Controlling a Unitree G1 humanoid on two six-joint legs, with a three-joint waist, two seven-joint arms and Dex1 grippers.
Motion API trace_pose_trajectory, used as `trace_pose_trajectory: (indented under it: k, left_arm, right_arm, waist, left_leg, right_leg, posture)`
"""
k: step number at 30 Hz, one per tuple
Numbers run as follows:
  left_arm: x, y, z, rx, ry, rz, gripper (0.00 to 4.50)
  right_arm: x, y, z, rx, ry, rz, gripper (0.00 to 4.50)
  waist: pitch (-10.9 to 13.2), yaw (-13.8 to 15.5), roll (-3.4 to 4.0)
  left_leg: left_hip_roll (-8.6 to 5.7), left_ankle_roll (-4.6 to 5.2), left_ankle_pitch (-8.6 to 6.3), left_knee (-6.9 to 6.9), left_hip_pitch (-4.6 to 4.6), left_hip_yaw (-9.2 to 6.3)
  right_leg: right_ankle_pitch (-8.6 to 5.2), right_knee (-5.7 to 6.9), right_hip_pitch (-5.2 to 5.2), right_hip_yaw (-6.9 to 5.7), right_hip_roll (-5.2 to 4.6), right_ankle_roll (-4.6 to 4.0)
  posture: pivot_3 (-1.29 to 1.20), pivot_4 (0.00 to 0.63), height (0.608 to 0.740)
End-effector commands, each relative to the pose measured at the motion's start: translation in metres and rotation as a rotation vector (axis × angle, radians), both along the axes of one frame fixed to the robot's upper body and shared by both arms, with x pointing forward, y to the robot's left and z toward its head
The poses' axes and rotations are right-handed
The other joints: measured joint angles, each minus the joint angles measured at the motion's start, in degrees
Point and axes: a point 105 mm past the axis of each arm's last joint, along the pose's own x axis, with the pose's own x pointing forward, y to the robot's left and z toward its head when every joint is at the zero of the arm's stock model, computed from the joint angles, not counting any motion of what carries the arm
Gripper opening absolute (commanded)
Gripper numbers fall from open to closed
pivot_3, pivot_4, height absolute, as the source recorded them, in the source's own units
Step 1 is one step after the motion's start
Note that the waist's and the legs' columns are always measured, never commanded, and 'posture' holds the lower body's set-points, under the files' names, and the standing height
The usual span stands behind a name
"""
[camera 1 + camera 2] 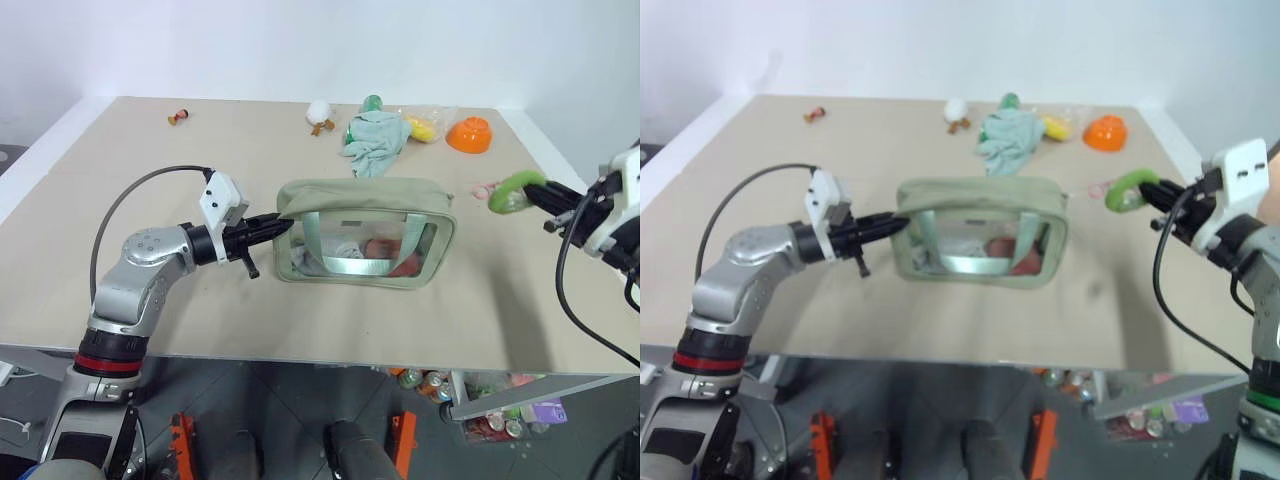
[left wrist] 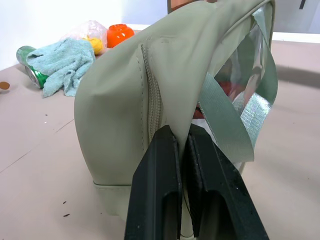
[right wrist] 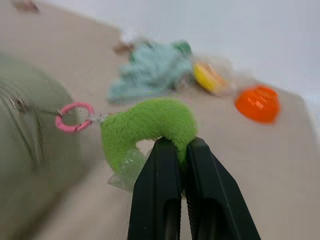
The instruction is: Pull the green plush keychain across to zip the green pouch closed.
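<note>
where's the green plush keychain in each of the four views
left eye view: green plush keychain at far right, pinched by the right gripper, beyond the green pouch.
right eye view: right of centre, past the pouch's end.
left wrist view: not in it.
right wrist view: centre, above the black fingers.
Shared landmark: orange bowl.

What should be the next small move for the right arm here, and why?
Probably carry the green plush keychain toward the pouch's right end. The right gripper is shut on it past the far end of the green pouch, whose top zipper looks closed in the left wrist view. The left gripper pinches the opposite end.
</note>
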Motion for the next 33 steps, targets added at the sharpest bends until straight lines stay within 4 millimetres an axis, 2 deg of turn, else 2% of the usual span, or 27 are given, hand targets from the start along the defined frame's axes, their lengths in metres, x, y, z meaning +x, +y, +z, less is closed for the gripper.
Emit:
trace_pose_trajectory:
  k: [1,6,10,12,15,18,22,23,26,30,31,33]
  left_arm:
    - [0.005,0.015,-0.001,0.031,0.007,0.058,0.00]
    - [0.004,0.011,0.000,0.030,0.005,0.051,0.00]
    - [0.001,0.008,-0.001,0.021,0.007,0.042,0.00]
    - [0.000,0.006,-0.002,0.019,0.008,0.037,0.00]
    - [-0.001,0.005,-0.002,0.017,0.011,0.034,0.00]
    - [-0.002,0.005,-0.002,0.015,0.013,0.035,0.00]
    - [-0.003,0.004,-0.005,0.010,0.020,0.039,0.00]
    - [-0.003,0.004,-0.005,0.005,0.025,0.043,0.00]
    - [-0.002,0.005,-0.006,-0.008,0.036,0.050,0.00]
    - [0.000,0.006,-0.004,-0.026,0.044,0.063,0.00]
    - [0.000,0.007,-0.002,-0.034,0.048,0.065,0.00]
    - [0.000,0.009,0.000,-0.038,0.046,0.068,0.79]
  right_arm:
    - [-0.017,-0.021,0.034,-0.081,-0.126,-0.150,0.05]
    - [-0.020,0.008,0.001,-0.041,-0.084,-0.130,0.05]
    - [-0.024,0.032,-0.056,0.024,-0.012,-0.173,0.05]
    - [-0.025,0.037,-0.077,0.081,0.015,-0.210,0.05]
    - [-0.028,0.034,-0.100,0.127,0.045,-0.291,0.05]
    - [-0.033,0.033,-0.110,0.120,0.060,-0.310,0.05]
    - [-0.040,0.022,-0.130,0.218,0.097,-0.422,0.05]
    - [-0.039,0.025,-0.134,0.212,0.103,-0.406,0.05]
    - [-0.037,0.037,-0.136,0.227,0.093,-0.354,0.05]
    - [-0.023,0.054,-0.108,0.309,-0.012,-0.259,0.05]
    - [-0.020,0.058,-0.101,0.305,-0.029,-0.233,0.71]
    - [-0.014,0.068,-0.083,0.310,-0.067,-0.157,1.28]
  waist:
    - [0.0,0.0,0.03]
    - [0.0,0.0,-0.02]
    - [0.0,0.0,0.00]
    - [0.0,-0.1,0.03]
    - [-0.1,-0.1,0.12]
    - [-0.1,-0.1,0.13]
    - [-0.1,-0.1,0.12]
    - [-0.1,-0.1,0.13]
    - [-0.1,0.0,0.14]
    - [-0.1,-0.2,0.15]
    - [-0.1,-0.2,0.16]
    - [-0.1,-0.2,0.16]
  left_leg:
    - [-0.01,0.00,0.00,0.00,0.00,-0.01]
    - [0.02,0.00,0.00,0.01,-0.01,-0.10]
    - [0.03,-0.01,0.00,0.00,0.00,-0.08]
    - [0.06,-0.01,0.00,-0.01,0.02,-0.08]
    - [0.06,-0.01,0.00,0.03,0.03,-0.04]
    - [0.06,-0.02,0.01,0.07,0.02,-0.02]
    - [0.10,-0.02,0.01,0.06,0.04,-0.04]
    - [0.11,-0.02,0.01,0.04,0.06,-0.05]
    - [0.11,-0.02,0.01,0.05,0.06,-0.06]
    - [0.11,-0.02,0.01,0.06,0.10,-0.04]
    - [0.10,-0.01,0.02,0.06,0.10,-0.04]
    - [0.10,0.00,0.03,0.08,0.10,-0.02]
  right_leg:
    - [0.00,0.00,0.00,0.00,0.00,0.00]
    - [0.00,-0.01,0.03,-0.09,0.02,0.01]
    - [-0.01,0.00,0.02,-0.07,0.02,0.01]
    - [-0.01,0.01,0.02,-0.07,0.06,-0.01]
    - [0.01,0.02,0.01,-0.03,0.06,-0.05]
    - [0.02,0.02,0.03,-0.01,0.05,-0.06]
    - [0.02,0.02,0.03,-0.02,0.11,-0.11]
    - [0.02,0.02,0.03,-0.04,0.12,-0.12]
    - [-0.06,0.02,0.05,-0.04,0.12,-0.27]
    - [-0.03,0.02,0.06,-0.01,0.13,-0.30]
    - [-0.02,0.02,0.06,-0.01,0.12,-0.30]
    - [0.00,0.02,0.05,0.00,0.12,-0.33]
  posture:
    - [0.00,0.150,0.740]
    - [0.00,0.150,0.740]
    - [0.00,0.150,0.740]
    - [0.00,0.150,0.740]
    - [0.00,0.150,0.740]
    - [0.00,0.150,0.740]
    - [0.00,0.150,0.740]
    - [0.00,0.150,0.740]
    - [0.00,0.150,0.740]
    - [0.00,0.150,0.740]
    - [0.00,0.150,0.740]
    - [0.00,0.150,0.740]
